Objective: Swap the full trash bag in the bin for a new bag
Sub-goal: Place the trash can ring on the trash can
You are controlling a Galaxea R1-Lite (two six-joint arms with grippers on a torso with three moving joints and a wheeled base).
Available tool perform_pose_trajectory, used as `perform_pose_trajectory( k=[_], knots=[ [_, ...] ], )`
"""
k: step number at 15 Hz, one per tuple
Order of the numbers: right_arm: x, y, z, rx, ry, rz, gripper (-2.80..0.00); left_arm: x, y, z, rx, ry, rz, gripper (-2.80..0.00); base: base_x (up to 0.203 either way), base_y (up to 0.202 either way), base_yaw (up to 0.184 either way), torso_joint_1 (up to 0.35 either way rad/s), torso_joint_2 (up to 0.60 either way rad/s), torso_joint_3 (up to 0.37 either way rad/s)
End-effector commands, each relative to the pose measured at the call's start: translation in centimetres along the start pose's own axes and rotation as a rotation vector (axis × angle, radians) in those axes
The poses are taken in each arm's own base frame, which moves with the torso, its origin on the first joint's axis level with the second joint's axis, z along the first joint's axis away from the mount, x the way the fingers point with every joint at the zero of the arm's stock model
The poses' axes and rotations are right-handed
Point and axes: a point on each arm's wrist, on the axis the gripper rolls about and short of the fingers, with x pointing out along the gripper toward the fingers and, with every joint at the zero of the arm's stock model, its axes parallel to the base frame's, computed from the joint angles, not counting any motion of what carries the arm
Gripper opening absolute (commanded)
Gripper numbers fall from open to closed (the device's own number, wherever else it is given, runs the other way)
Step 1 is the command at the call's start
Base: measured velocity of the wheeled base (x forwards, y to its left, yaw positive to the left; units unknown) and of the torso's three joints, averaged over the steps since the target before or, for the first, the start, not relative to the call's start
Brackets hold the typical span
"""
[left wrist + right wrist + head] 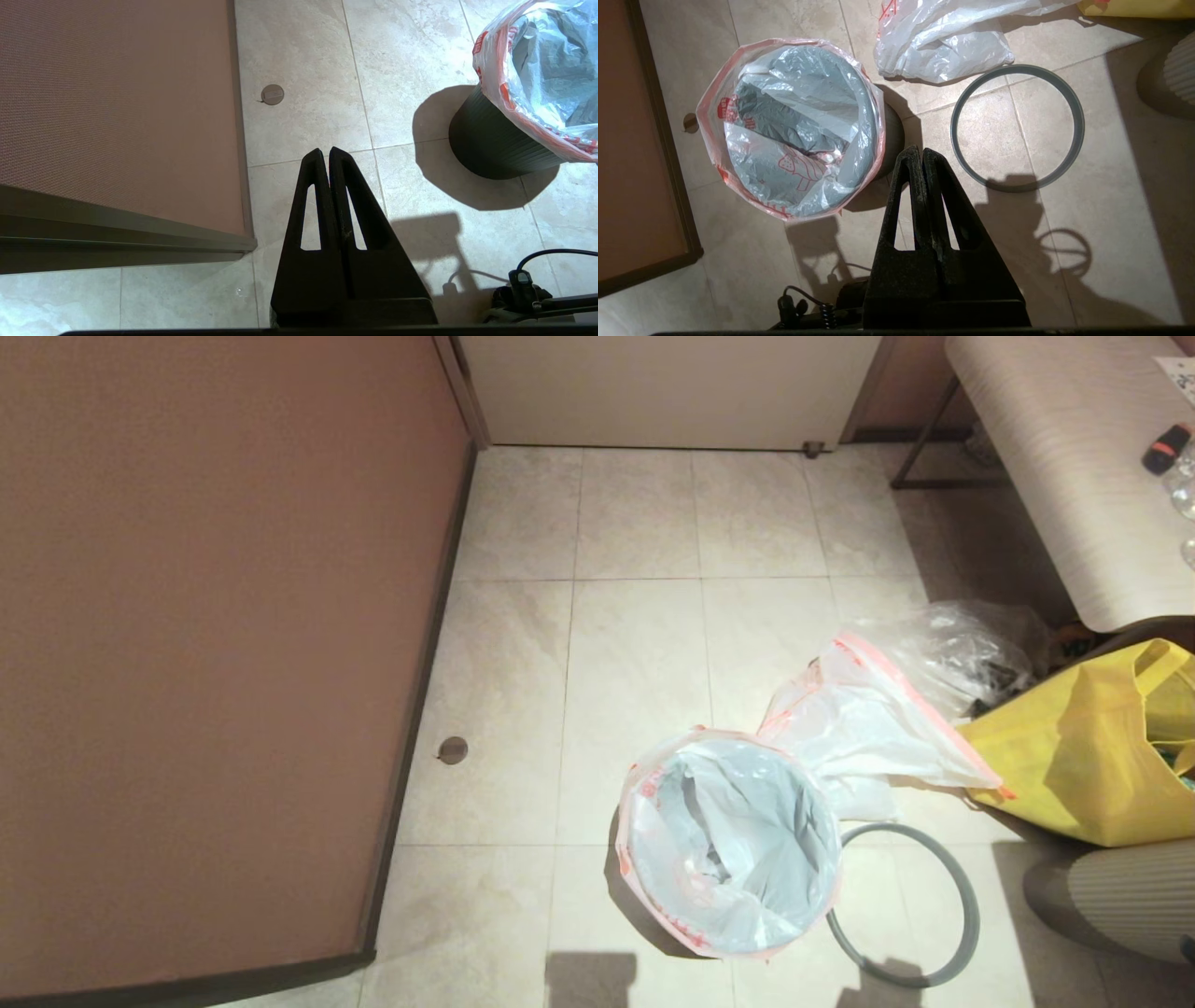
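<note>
Grey ring rim (1017,128) lies flat on the floor just right of the bag-lined bin (495,135), nearest the right claw (919,151), which hangs clenched and empty just near of both; left claw (327,151), also clenched, sits well left of the bin.

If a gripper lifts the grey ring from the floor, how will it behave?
The grey ring keeps an even round shape, so probably stiff. It is a thin open hoop, likely light. Lying flat on the floor, it should not roll unless stood on edge.
</note>
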Motion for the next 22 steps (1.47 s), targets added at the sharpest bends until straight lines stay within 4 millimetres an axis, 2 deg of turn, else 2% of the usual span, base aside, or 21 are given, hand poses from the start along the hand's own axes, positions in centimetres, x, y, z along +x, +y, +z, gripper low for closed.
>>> perform_pose_trajectory(
  k=[1,6,8,10,16,19,22],
  knots=[
    [-0.4,-0.2,0.0,-0.008,-0.018,0.014,-2.80,0.0,0.0,0.0,0.001,0.004,-0.001,-2.80,0.000,0.000,0.000,0.000,0.00,0.000],
    [-0.8,-0.9,-0.9,-0.076,0.005,0.006,-2.80,0.0,0.0,0.0,0.001,0.002,0.000,-2.80,0.000,0.000,0.000,0.000,0.00,0.000],
    [-1.6,-1.4,-1.0,-0.076,-0.031,0.024,-2.80,0.0,0.0,0.0,0.001,0.004,-0.001,-2.80,0.000,0.000,0.000,0.000,0.00,0.000],
    [-2.2,-2.1,-1.7,-0.131,0.023,-0.010,-2.80,0.0,0.0,0.0,0.001,0.004,-0.001,-2.80,0.000,0.000,0.000,0.000,0.00,0.000],
    [-4.3,-2.6,-0.5,-0.335,0.148,-0.062,-2.80,0.0,0.0,0.0,0.001,0.004,-0.001,-2.80,0.000,0.000,0.000,0.000,0.00,0.000],
    [-3.5,-1.8,0.2,-0.360,0.115,-0.058,-2.80,0.0,0.0,0.0,0.001,0.004,-0.001,-2.80,0.000,0.000,0.000,0.000,0.00,0.000],
    [-0.3,0.6,1.4,-0.408,0.200,-0.104,-2.80,0.0,0.0,0.0,0.001,0.004,-0.001,-2.80,0.000,0.000,0.000,0.000,0.00,0.000]
  ],
)
